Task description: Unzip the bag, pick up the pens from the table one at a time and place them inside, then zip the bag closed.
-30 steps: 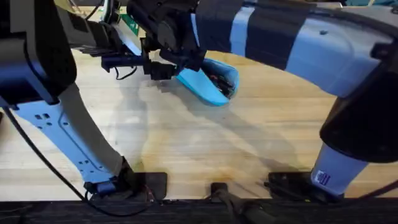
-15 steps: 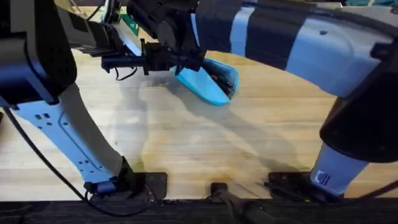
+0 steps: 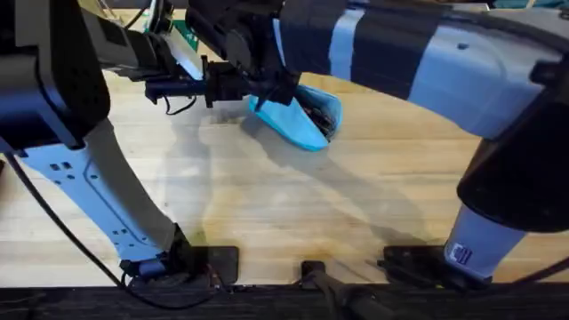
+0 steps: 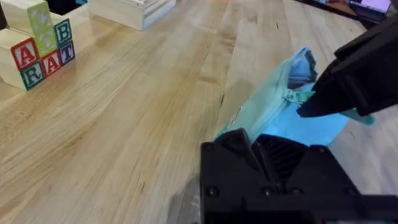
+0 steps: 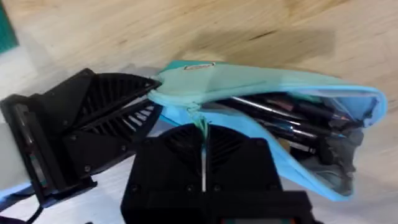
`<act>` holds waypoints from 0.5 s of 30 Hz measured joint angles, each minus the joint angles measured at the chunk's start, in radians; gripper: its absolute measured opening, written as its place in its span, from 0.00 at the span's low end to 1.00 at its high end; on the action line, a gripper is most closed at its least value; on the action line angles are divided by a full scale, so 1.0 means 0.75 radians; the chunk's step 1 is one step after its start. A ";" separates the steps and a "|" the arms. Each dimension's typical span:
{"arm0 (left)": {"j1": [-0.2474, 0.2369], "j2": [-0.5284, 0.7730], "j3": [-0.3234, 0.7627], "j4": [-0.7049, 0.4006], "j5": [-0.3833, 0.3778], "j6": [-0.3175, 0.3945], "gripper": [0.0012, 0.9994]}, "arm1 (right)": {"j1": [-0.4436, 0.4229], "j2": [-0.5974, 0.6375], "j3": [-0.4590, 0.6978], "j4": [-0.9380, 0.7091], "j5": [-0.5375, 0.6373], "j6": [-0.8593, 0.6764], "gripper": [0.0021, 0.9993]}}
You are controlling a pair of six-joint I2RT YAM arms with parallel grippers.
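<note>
The two arms cross low under the overhead camera and cover the far end of the bag [image 3: 298, 120], so its closed end is out of sight there. The bag lies on the table [image 3: 267, 204] toward the far middle, its open mouth facing right. From the right wrist the pens [image 5: 292, 121] show inside it, dark sticks with silvery parts lying in a bundle; how many there are is hard to make out.

The right gripper [image 5: 204, 127] has its fingers pressed together on the zipper edge of the bag. The left gripper [image 5: 149, 93] reaches in from the left and pinches the bag's closed end at its tip.

The table is pale wood in long planks with plain grain. At its far side stand lettered toy blocks [image 4: 37, 40] and a pale wooden box [image 4: 134, 9].

The bag is soft light-blue cloth, long and sagging.
</note>
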 joint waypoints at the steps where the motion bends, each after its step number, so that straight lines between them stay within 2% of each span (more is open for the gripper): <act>1: -0.001 0.000 0.000 0.000 0.000 0.000 0.04 | 0.000 0.000 0.001 -0.014 0.000 -0.001 0.03; 15: -0.032 0.000 0.000 -0.010 0.016 0.000 0.04 | 0.000 -0.008 0.020 -0.199 0.001 -0.004 0.03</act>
